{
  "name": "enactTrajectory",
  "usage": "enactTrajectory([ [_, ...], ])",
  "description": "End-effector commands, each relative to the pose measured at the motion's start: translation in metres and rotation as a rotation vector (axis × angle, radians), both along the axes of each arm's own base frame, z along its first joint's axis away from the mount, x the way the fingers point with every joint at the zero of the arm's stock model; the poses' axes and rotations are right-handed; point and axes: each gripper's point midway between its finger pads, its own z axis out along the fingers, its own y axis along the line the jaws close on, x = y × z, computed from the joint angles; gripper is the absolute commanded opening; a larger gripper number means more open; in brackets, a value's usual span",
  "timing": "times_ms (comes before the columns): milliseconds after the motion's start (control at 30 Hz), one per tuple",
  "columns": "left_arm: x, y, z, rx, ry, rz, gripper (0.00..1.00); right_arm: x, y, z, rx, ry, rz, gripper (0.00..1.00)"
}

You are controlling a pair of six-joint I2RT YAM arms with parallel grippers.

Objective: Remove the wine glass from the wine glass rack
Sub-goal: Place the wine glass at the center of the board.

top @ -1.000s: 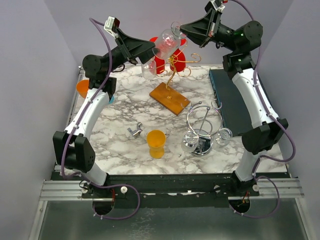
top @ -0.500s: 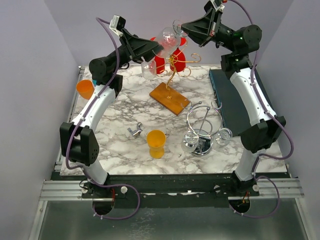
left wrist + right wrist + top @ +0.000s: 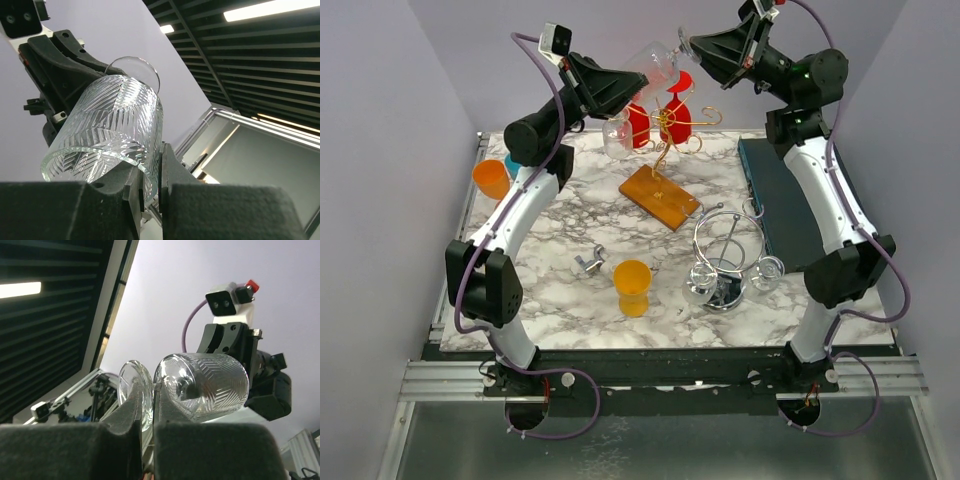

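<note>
Your clear cut-pattern wine glass [image 3: 658, 66] lies tipped on its side in the air, held up above the gold wire wine glass rack on its wooden base [image 3: 663, 150], over the back of the white marble table [image 3: 560, 220]. Your left tool [image 3: 636, 84] is closed to a narrow gap on the bowl's rim. Your right tool [image 3: 692, 46] is closed at the glass's foot. Another clear glass [image 3: 617, 138] hangs at the rack's left side, with red glasses [image 3: 638, 124] just behind it. An orange plastic cup [image 3: 632, 286] stands near the table's front.
</note>
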Motion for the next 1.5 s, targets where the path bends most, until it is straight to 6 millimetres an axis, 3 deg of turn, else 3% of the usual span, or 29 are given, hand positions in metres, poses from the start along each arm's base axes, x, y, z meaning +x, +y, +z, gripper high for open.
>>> enactTrajectory([
  [0, -0.014, 0.004, 0.012, 0.028, -0.068, 0.08, 0.0, 0.009, 0.006, -0.02, -0.09, -0.048, -0.097, 0.12],
  [200, -0.005, 0.021, 0.015, 0.098, -0.046, 0.228, 0.0, 0.034, -0.014, -0.029, -0.201, -0.066, -0.305, 0.53],
  [467, 0.007, 0.043, 0.013, 0.222, 0.017, 0.403, 0.0, 0.067, -0.06, -0.053, -0.324, -0.053, -0.497, 0.79],
  [633, 0.021, 0.059, -0.01, 0.435, 0.121, 0.594, 0.0, 0.087, -0.11, -0.066, -0.419, -0.069, -0.655, 0.89],
  [767, 0.03, 0.076, -0.039, 0.595, 0.201, 0.741, 0.0, 0.094, -0.138, -0.071, -0.517, -0.093, -0.795, 0.93],
  [867, 0.037, 0.089, -0.074, 0.721, 0.307, 0.809, 0.0, 0.095, -0.149, -0.076, -0.573, -0.098, -0.859, 0.95],
  [1067, 0.038, 0.128, -0.14, 0.956, 0.533, 0.963, 0.0, 0.096, -0.163, -0.089, -0.661, -0.097, -0.942, 0.99],
  [1300, 0.024, 0.176, -0.234, 1.255, 0.81, 1.076, 0.0, 0.103, -0.173, -0.107, -0.739, -0.086, -0.978, 1.0],
  [1467, 0.03, 0.188, -0.285, 1.379, 0.914, 1.064, 0.0, 0.105, -0.176, -0.113, -0.771, -0.085, -0.992, 1.0],
])
